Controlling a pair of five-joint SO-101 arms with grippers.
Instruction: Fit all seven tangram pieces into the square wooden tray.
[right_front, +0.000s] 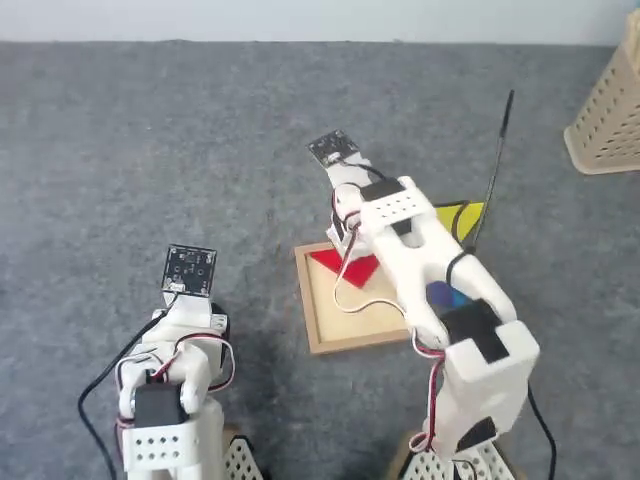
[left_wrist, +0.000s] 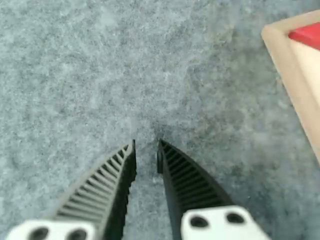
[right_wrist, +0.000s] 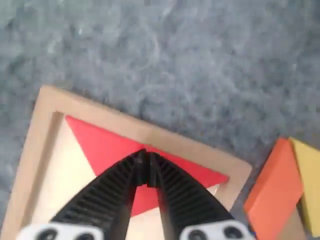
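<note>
Clenched empty, the right hand hangs over the red triangle in the wooden tray, its arm hiding much inside. An orange piece and a yellow piece lie just outside; the left hand is released nearby.

A fuzzy grey carpet-like cloth covers the whole table, evenly lit, with only soft shadows. A pale bluish wall runs along its far edge, and a beige perforated plastic basket stands in one far corner.
</note>
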